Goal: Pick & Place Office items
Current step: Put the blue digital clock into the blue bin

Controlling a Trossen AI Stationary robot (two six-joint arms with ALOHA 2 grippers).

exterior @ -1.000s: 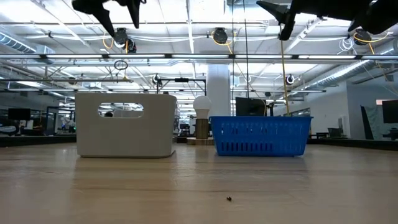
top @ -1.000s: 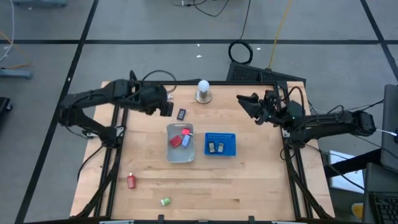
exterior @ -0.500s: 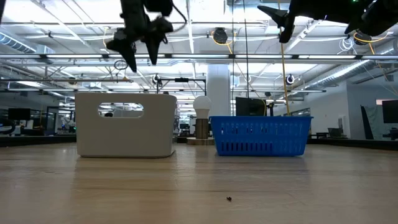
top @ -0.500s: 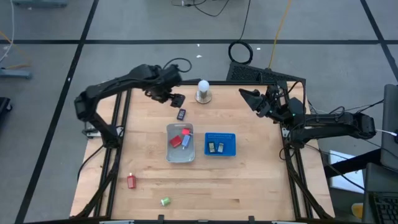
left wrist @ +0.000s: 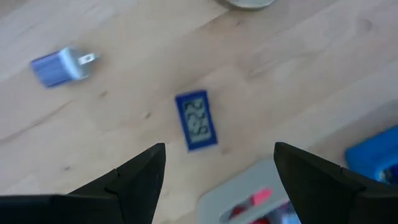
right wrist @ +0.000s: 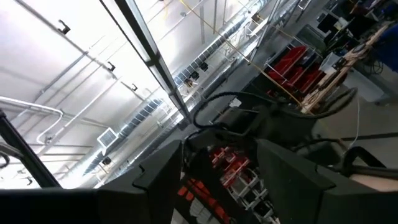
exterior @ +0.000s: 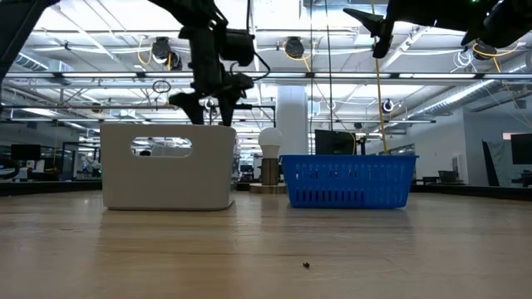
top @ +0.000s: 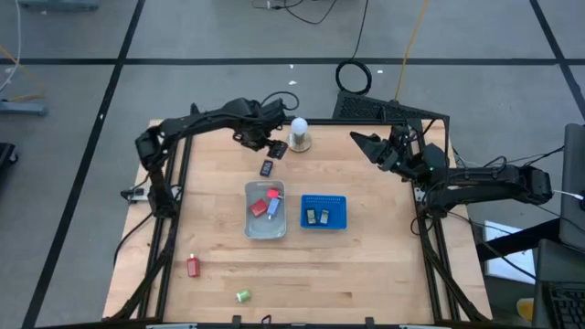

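A small blue item with a grey display (left wrist: 196,120) lies flat on the wooden table, dark in the high view (top: 266,167). My left gripper (top: 274,148) hangs open just above it and a little to its far side, fingers pointing down, nothing between them (left wrist: 217,168). A light blue plug-like item (left wrist: 59,66) lies near it on the table. A red item (top: 193,266) and a green item (top: 243,295) lie near the front left. My right gripper (top: 366,146) waits, raised at the far right, open and tipped upward.
The grey tray (top: 252,226) mid-table holds red and blue items. Right of it, the blue basket (top: 340,213) holds two small items. A white ball on a round base (top: 299,133) stands close beside my left gripper at the far edge.
My left gripper has swung from the far left toward the table's right and come down, turning about its wrist. It now hangs over the blue display item by the white ball. Its fingers have stayed open.
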